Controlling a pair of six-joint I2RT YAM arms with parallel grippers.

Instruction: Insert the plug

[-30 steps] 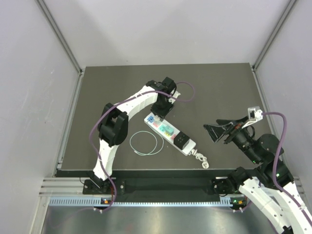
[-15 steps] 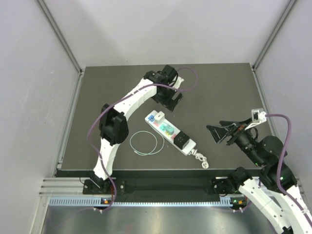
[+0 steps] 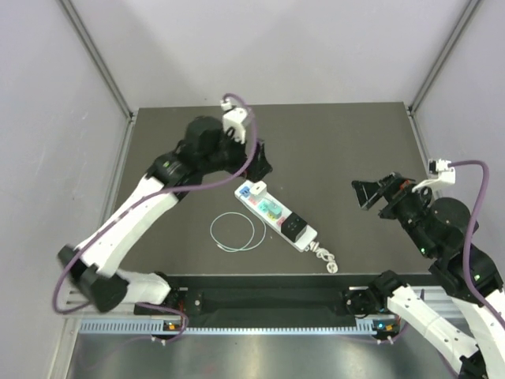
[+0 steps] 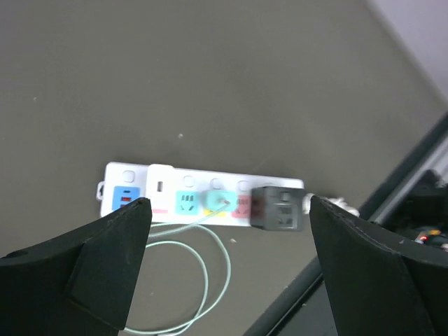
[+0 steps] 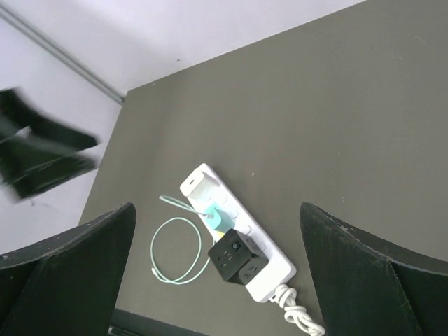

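The teal plug stands seated on the white power strip, between its blue end socket and a black cube adapter. Its thin teal cable loops on the mat in front. My left gripper hangs open above and behind the strip, holding nothing. In the left wrist view the plug, the strip and the cube lie well below the wide-apart left gripper. My right gripper is open, raised at the right, with the plug far below it.
The strip's white cord is knotted in a bundle near the mat's front edge. Grey walls enclose the dark mat on three sides. The left arm shows as a dark blur at the left of the right wrist view.
The left gripper has opened, let go of the white plug and lifted back from the strip as its arm swung up. The right arm has drawn back to the right and higher.
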